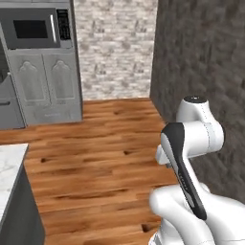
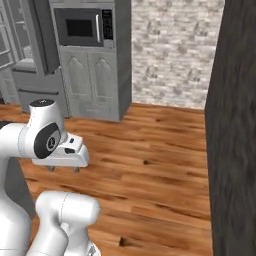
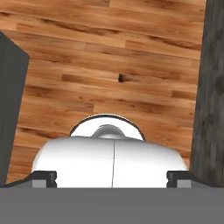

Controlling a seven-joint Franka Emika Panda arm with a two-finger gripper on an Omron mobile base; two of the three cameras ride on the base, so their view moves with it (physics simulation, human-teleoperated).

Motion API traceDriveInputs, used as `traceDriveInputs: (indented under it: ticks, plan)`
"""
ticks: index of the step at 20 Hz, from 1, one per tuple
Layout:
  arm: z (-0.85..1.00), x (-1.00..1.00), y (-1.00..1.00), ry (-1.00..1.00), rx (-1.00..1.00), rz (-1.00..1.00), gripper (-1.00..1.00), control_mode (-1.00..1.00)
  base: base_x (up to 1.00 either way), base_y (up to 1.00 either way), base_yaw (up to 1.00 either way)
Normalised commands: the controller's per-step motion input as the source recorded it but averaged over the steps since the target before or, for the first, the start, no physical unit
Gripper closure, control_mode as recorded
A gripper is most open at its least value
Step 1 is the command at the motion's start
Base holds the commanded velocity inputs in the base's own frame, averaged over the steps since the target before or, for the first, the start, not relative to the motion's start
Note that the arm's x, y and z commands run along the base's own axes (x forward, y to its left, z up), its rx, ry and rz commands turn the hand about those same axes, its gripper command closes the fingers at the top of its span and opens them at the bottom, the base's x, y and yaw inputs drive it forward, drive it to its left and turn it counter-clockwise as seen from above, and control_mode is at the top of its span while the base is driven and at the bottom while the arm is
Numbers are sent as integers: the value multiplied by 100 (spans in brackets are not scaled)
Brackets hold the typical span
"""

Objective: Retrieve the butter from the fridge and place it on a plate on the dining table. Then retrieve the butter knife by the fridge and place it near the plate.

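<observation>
My gripper hangs over the wooden floor, pointing down, with its jaws wide open and nothing between them. In the hand view the two fingertips sit far apart at the bottom, in front of my own white base. The grey fridge stands at the far left of the room, its bottom drawers in sight and one upper door seemingly swung open. A corner of the dining table, white marble on a grey base, shows at the lower left. The butter, the plate and the butter knife are out of view.
A tall grey cabinet with a built-in microwave stands beside the fridge. A dark stone wall runs close along the right side of the arm. A pale brick wall closes the back. Wooden floor stretches ahead.
</observation>
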Motion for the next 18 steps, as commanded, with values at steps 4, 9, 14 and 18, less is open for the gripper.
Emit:
traceDriveInputs:
  ticks: [4, 9, 14, 18]
  plan:
    - [0, 0, 0, 0, 0, 0, -100, 100, 100, 0, 26]
    - [0, 0, 0, 0, 0, 0, -100, 100, 100, -5, 36]
    - [0, 0, 0, 0, 0, 0, -100, 100, 100, -17, 52]
    - [0, 0, 0, 0, 0, 0, -100, 100, 100, -30, 68]
